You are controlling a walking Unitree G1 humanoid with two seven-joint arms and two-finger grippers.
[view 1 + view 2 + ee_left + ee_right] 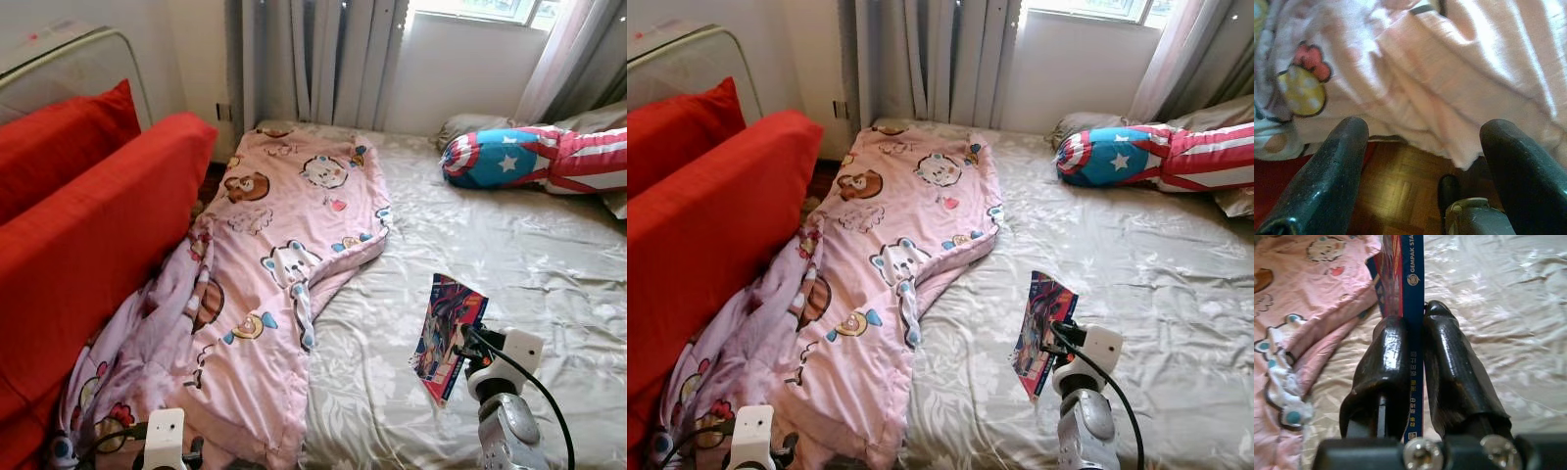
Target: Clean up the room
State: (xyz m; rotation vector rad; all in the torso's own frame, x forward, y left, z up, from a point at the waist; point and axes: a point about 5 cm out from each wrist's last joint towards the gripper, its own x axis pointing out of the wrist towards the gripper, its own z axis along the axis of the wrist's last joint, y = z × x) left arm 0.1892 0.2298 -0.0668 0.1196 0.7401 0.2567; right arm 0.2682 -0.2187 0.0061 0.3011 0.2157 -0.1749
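Note:
A colourful comic book point(446, 333) stands on edge above the beige bed sheet point(549, 264), held by its blue spine point(1414, 323). My right gripper point(1415, 328) is shut on it, one black finger on each side. A pink cartoon-print blanket point(274, 264) lies rumpled along the bed's left side and hangs over the edge. My left gripper point(1422, 147) stands open low beside the bed, over the blanket's hanging hem point(1440, 83), with nothing between its fingers point(1334, 166).
A red sofa point(88, 235) with a red cushion stands close along the bed's left side. A star-and-stripe bolster point(539, 157) lies at the bed's far right by grey pillows. Curtains and a window back the bed. Wooden parquet floor point(1396, 181) shows under the left gripper.

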